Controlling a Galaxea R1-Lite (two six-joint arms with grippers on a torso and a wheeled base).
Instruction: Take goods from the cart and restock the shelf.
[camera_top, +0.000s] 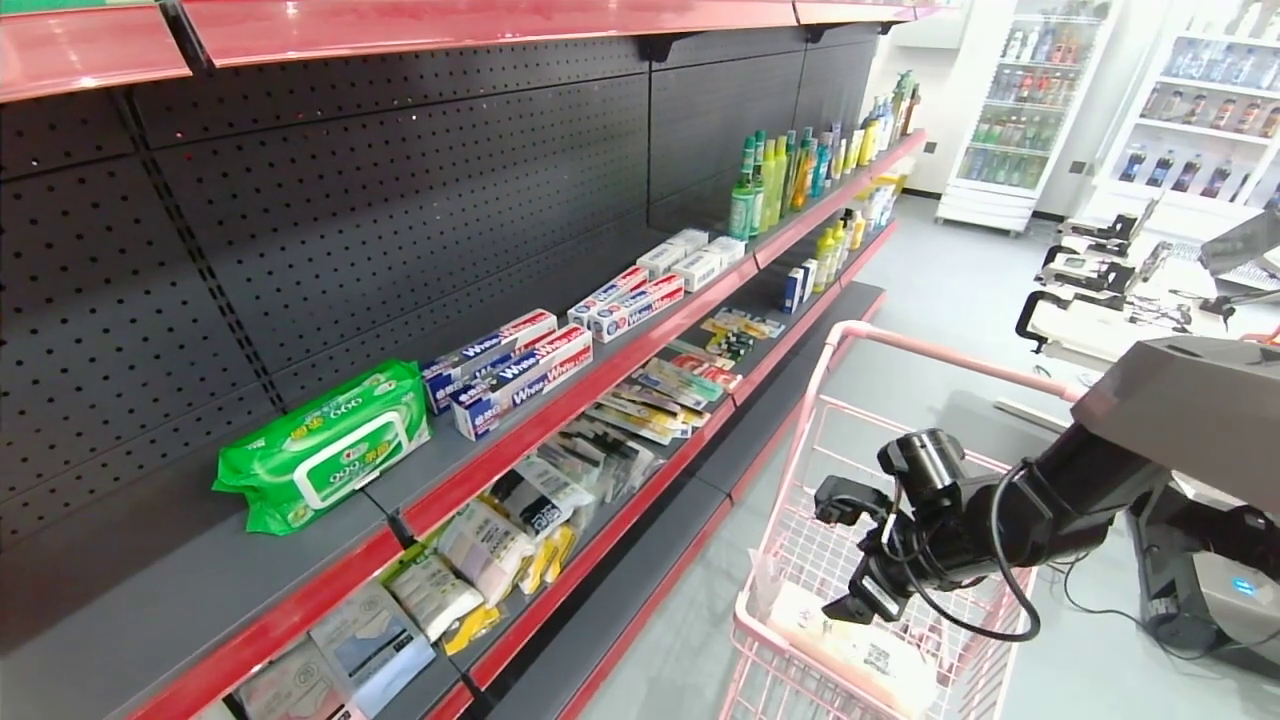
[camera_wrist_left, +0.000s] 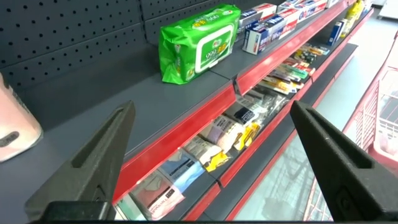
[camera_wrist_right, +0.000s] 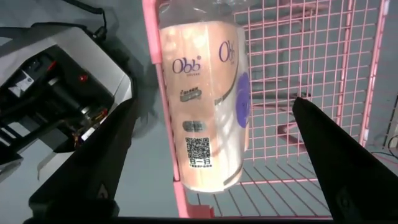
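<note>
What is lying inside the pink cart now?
One wrapped pale paper pack lies against the wall of the cart. The right arm covers part of the floor; more may hide there.

On the shelf (camera_top: 170, 590) a peach pack stands leftmost, then the wet-wipes pack (camera_top: 325, 447), toothpaste boxes (camera_top: 520, 375) in a row to its right, bottles (camera_top: 790, 170) farther along, and packets (camera_top: 480, 550) on the lower shelf (camera_top: 620, 525) beneath it, while the cart (camera_top: 940, 352), right of the shelf, holds a paper-roll pack (camera_top: 860, 650).

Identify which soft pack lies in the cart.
A peach pack, inside the pink cart; the green pack lies on the shelf, as do the smaller packs below.
</note>
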